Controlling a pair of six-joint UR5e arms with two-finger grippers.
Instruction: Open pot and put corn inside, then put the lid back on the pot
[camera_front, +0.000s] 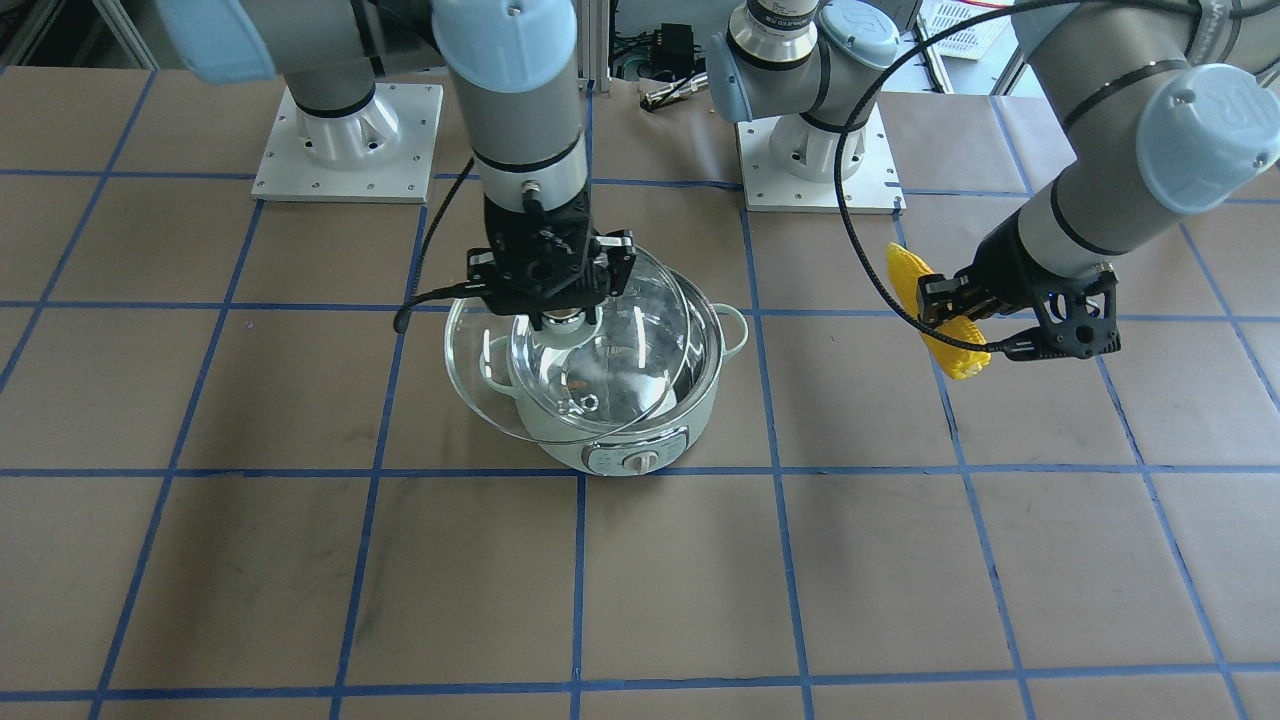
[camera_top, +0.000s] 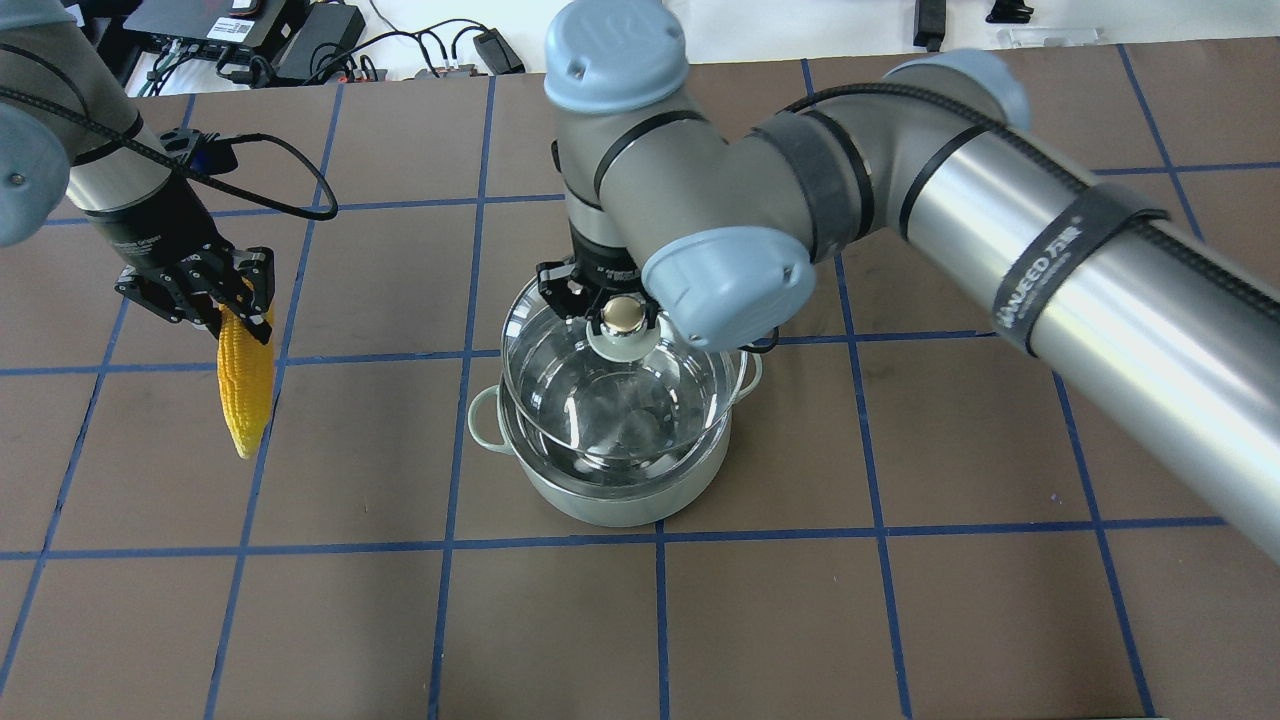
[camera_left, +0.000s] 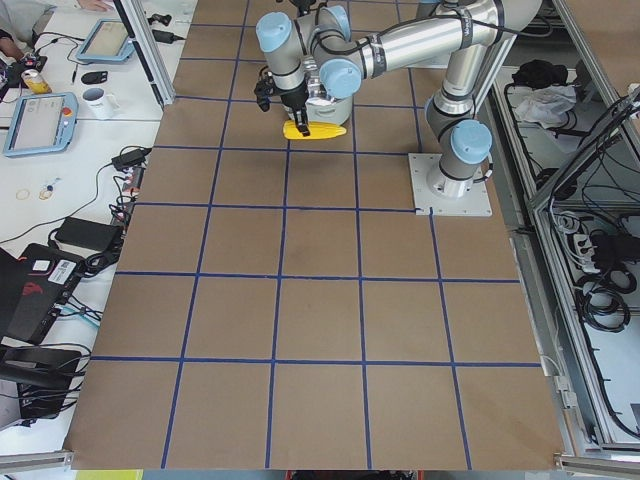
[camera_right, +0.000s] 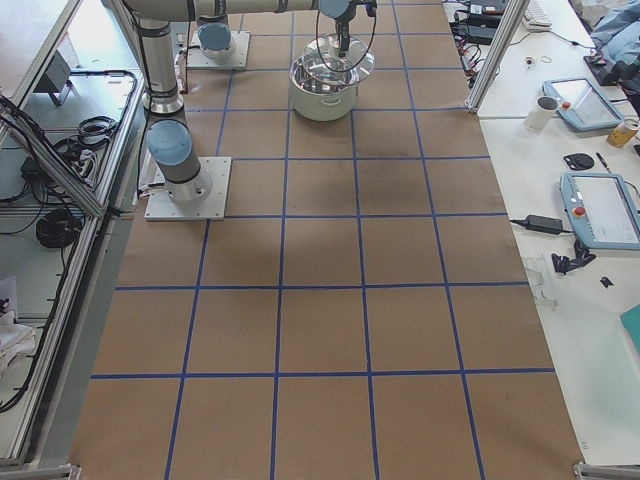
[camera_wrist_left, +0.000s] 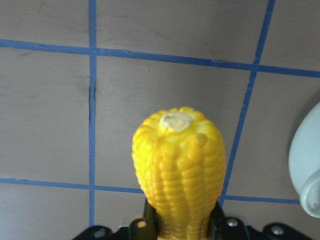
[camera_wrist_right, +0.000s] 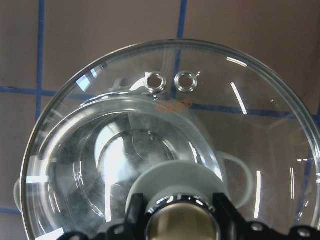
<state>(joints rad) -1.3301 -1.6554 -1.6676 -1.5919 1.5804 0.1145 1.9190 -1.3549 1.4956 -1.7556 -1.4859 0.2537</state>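
The mint-green pot (camera_front: 640, 440) stands near the table's middle, also in the overhead view (camera_top: 610, 500). My right gripper (camera_front: 562, 318) is shut on the knob (camera_top: 622, 317) of the glass lid (camera_front: 480, 370). It holds the lid lifted and tilted just above the pot's rim, still over most of the opening. The right wrist view shows the lid (camera_wrist_right: 170, 100) with its two vent holes. My left gripper (camera_top: 235, 300) is shut on the yellow corn (camera_top: 245, 385) and holds it above the table, well off to the pot's side. The corn's tip shows in the left wrist view (camera_wrist_left: 177, 165).
Two arm base plates (camera_front: 350, 150) (camera_front: 820, 160) sit on the table behind the pot. Cables and power bricks (camera_top: 300, 40) lie past the table's far edge. A side desk with tablets and a mug (camera_right: 545, 110) stands beyond a metal post.
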